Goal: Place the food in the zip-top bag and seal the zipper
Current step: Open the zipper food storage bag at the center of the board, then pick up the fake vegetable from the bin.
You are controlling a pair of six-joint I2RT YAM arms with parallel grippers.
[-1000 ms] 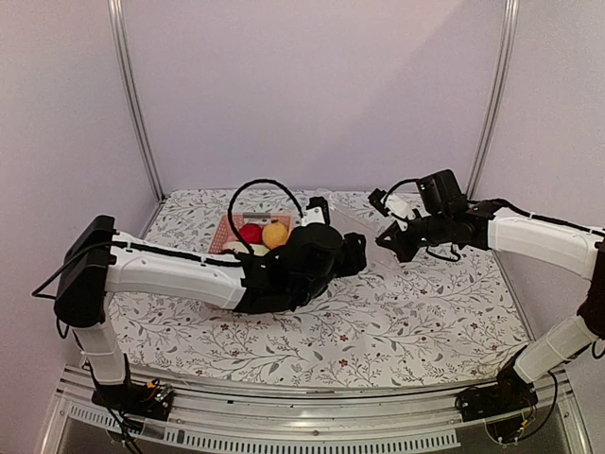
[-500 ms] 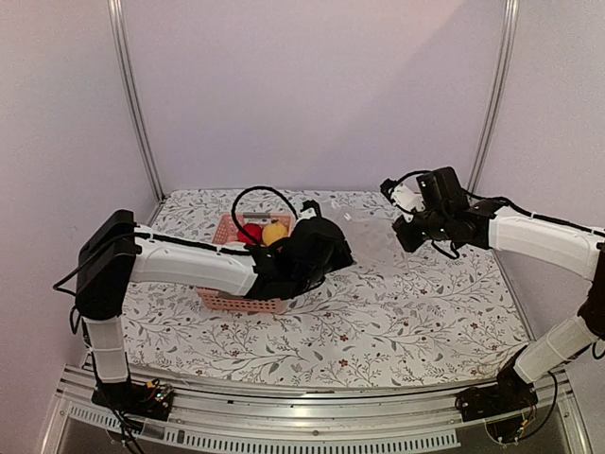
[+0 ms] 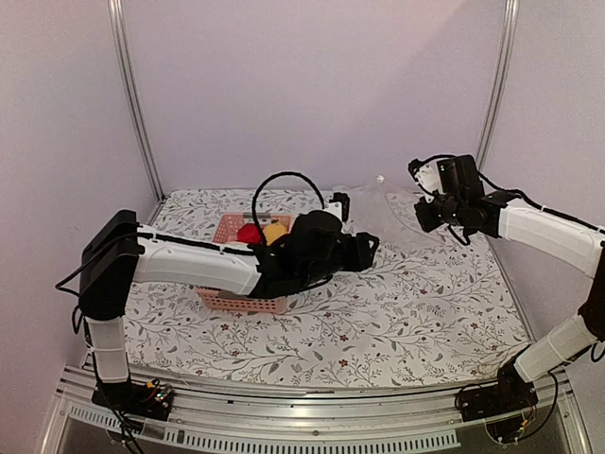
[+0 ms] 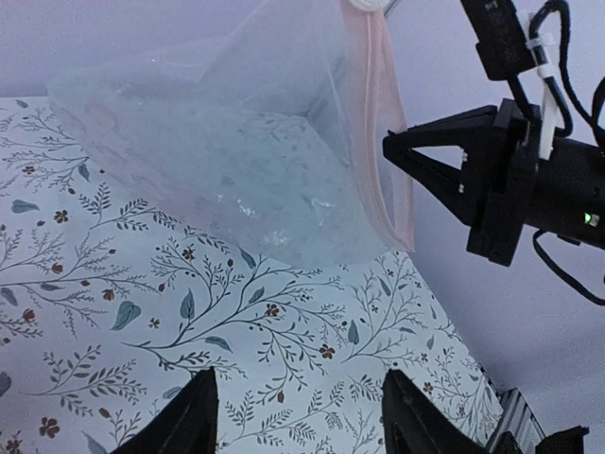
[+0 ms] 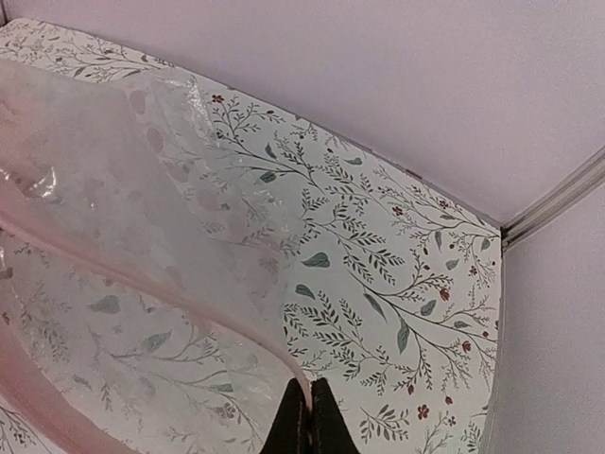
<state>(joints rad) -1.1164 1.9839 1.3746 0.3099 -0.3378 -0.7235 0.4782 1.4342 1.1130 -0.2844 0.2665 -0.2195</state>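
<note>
Both moved since before: your right gripper (image 5: 304, 409), clamped on the zip-top bag (image 4: 236, 161), lifted it; left gripper (image 4: 295, 416) gapes, seemingly empty.

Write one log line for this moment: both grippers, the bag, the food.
right gripper: shut on zip-top bag edge, bag raised | left gripper: open, empty, facing bag | food: in pink basket

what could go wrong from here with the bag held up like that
The right end effector pinches only one edge of the zip-top bag, so the thin film could slip free. The bag hangs limp, so food from the pink basket may miss its mouth; the left end effector is open and empty.
</note>
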